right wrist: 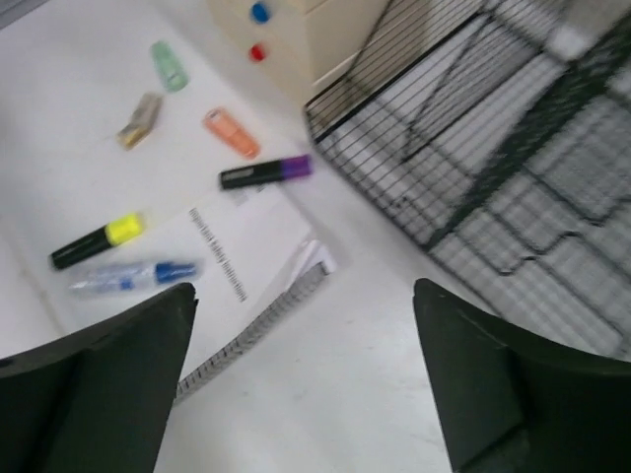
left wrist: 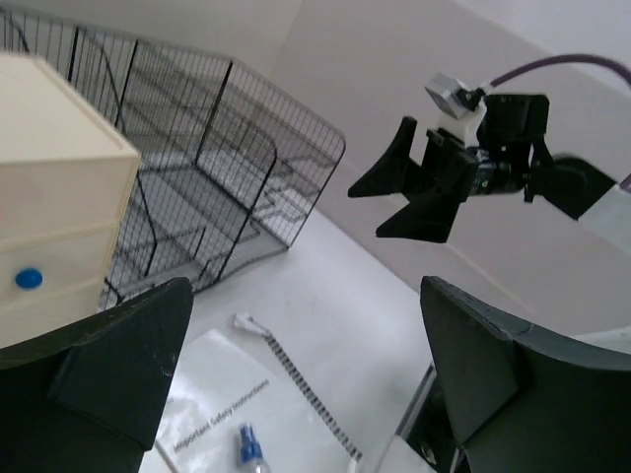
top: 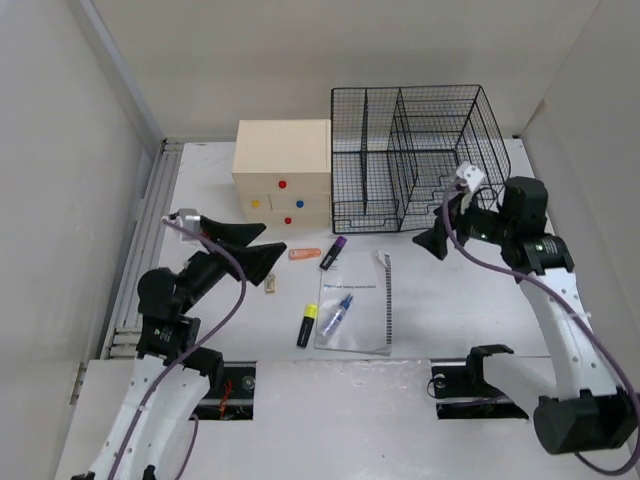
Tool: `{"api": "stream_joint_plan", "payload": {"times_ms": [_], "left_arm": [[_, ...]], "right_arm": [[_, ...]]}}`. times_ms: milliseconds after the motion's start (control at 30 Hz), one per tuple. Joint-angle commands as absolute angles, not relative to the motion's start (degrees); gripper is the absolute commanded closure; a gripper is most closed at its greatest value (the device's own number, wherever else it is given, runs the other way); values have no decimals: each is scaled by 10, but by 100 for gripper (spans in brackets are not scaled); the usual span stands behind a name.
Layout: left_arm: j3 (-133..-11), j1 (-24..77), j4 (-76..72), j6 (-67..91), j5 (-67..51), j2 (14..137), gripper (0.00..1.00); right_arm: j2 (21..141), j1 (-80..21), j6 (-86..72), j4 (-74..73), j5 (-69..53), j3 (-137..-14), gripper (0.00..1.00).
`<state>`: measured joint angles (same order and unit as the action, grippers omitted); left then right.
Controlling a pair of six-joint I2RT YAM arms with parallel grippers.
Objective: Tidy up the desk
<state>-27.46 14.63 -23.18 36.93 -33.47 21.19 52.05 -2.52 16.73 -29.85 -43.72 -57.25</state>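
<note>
Two grippers are above the desk [top: 450, 300], says Ana. How does the left gripper [top: 275, 240] stand?

Ben: Its jaws are spread wide and they hold nothing. It is over the left part of the desk, just in front of the beige drawer box [top: 283, 170]. The white surface lies below it.

Ana: What lies on the desk to the right of it?

Ben: A small tan piece [top: 271, 285], then a yellow highlighter [top: 307, 325], an orange piece [top: 305, 254], a purple highlighter [top: 333, 253] and a booklet [top: 365, 300] with a blue pen [top: 337, 315] on it. All lie flat in the middle.

Ana: And the right gripper [top: 440, 225]?

Ben: It is also spread wide and empty, raised over the right part of the desk, at the near side of the black wire basket [top: 410, 160]. The basket stands at the far side, beside the drawer box.
</note>
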Motion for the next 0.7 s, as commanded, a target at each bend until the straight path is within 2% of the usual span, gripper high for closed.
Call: {"api": "stream_joint_plan", "payload": {"times_ms": [0,133,200,267,300,467,500,667], "left_arm": [[-343,147,-126,338,-383,298,0],[-348,171,-69,314,-400,361,2],[-348,204,-56,314,-354,361,14],[-336,228,-51,319,-324,373,21],[-336,252,-51,319,-313,378,31],[-309,329,-46,333,-240,416,38],[-297,356,-54,346,-203,427,42],[-268,433,-108,384,-107,480,46]], "right_arm": [[578,-68,242,-387,-521,-623,0],[629,-122,262,-404,-443,-635,0],[629,-122,244,-371,-397,-622,0],[636,-122,226,-361,-373,-595,0],[636,-122,226,-354,-367,-586,0],[668,-122,168,-324,-373,-577,0],[680,-122,144,-309,-373,-564,0],[717,-122,70,-227,-367,-521,0]]}}
